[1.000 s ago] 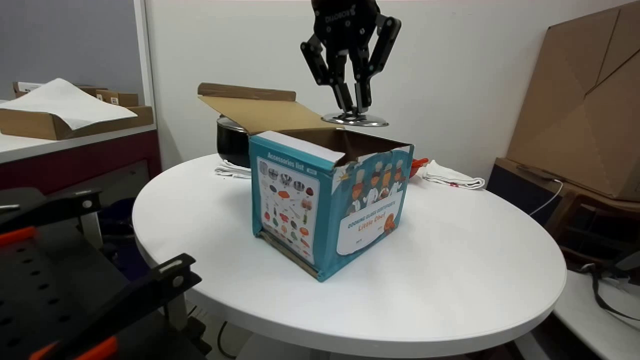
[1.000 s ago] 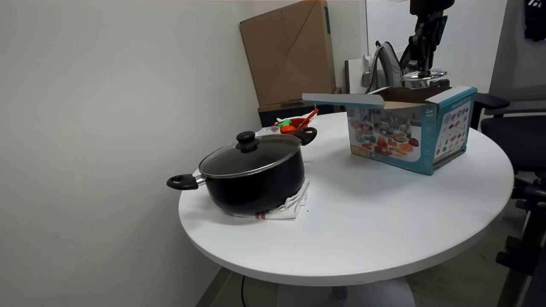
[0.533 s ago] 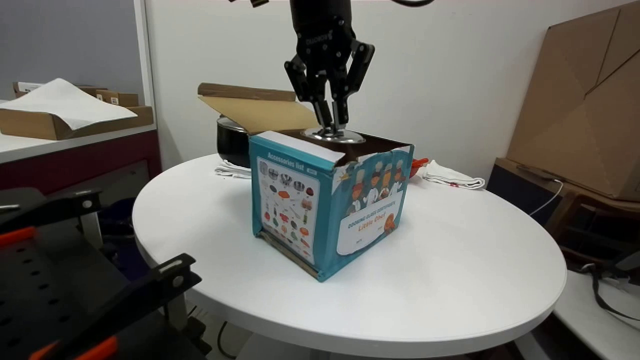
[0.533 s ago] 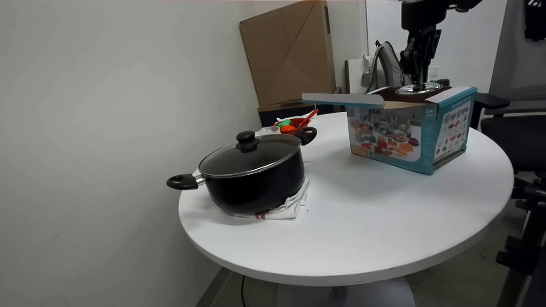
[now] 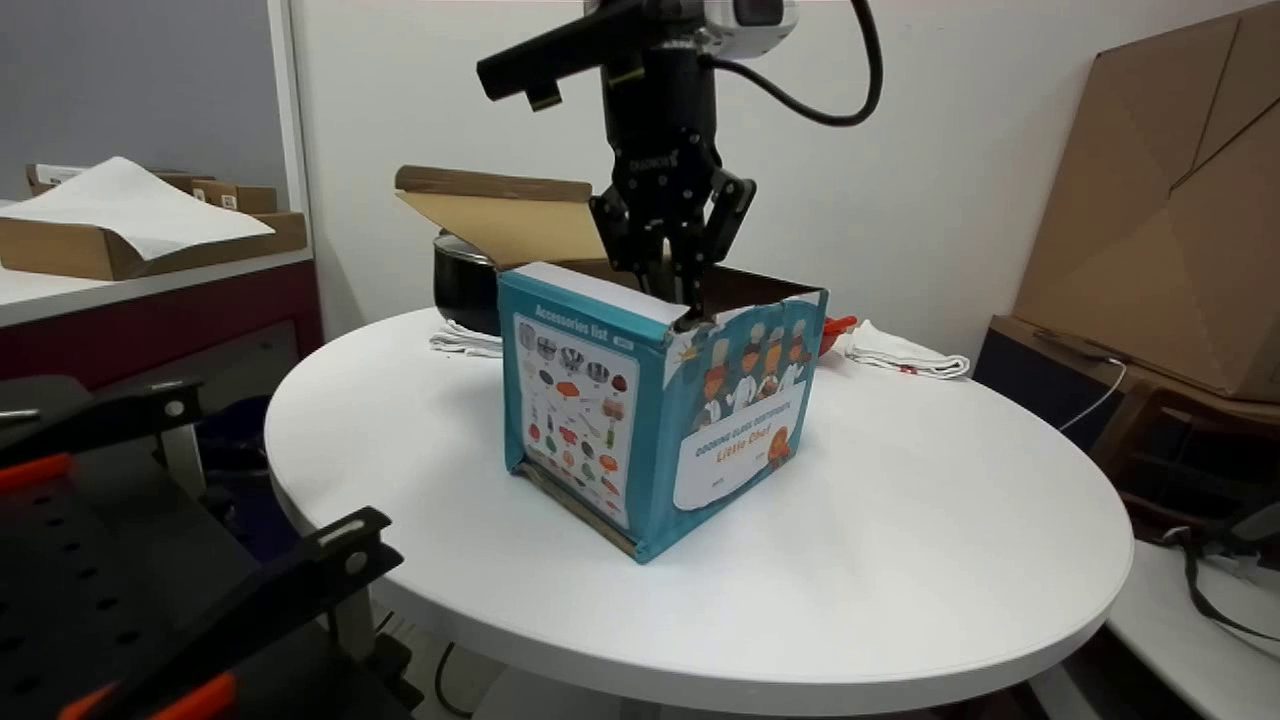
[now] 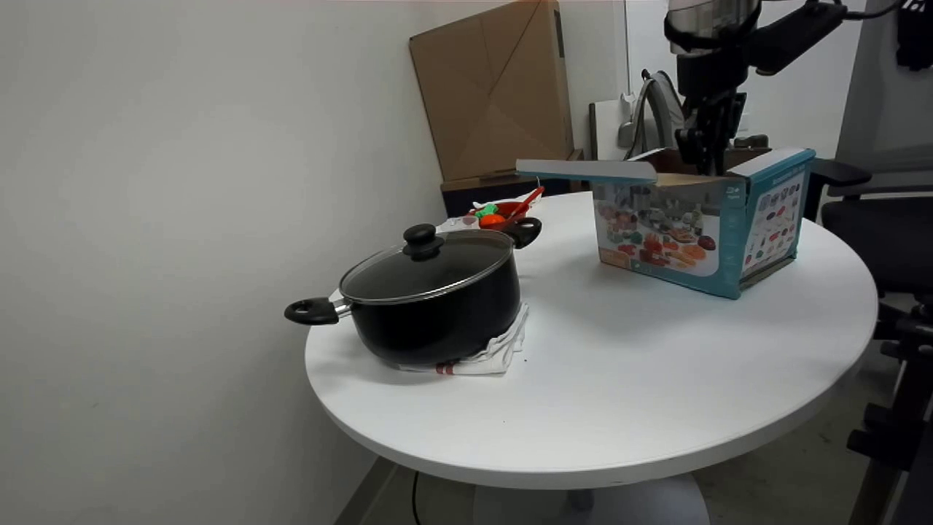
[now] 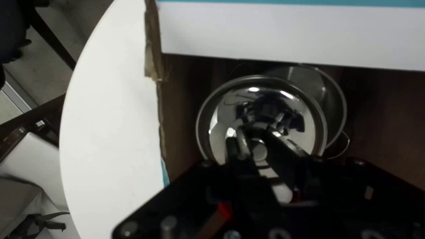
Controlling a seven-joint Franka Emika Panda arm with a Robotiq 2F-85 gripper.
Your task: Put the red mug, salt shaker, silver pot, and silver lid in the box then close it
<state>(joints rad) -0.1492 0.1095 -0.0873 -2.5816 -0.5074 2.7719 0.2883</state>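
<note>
The blue-sided box [image 5: 580,420] stands on the table with its top uncovered and a brown flap [image 5: 530,215] folded outward. My gripper [image 7: 257,142] points down into it, its fingers on either side of the knob of the shiny silver lid [image 7: 262,106]. That lid is inside the box, partly covering the silver pot [image 7: 333,99], whose rim and thin wire handle show at one side. I cannot tell whether the lid touches the pot. Red patches show around the gripper, but whether they are the red mug is unclear. No salt shaker can be made out.
A large black pot [image 6: 437,321] with a glass lid sits on a folded cloth [image 6: 503,354]. Behind it is a red bowl [image 6: 519,211] of toy food. Large brown cartons [image 6: 496,95] stand beyond the table [image 6: 619,408]. The box's walls surround my fingers closely.
My gripper has carried the silver lid down inside the box. The lid has dropped out of sight in both exterior views. The box has stayed put.
</note>
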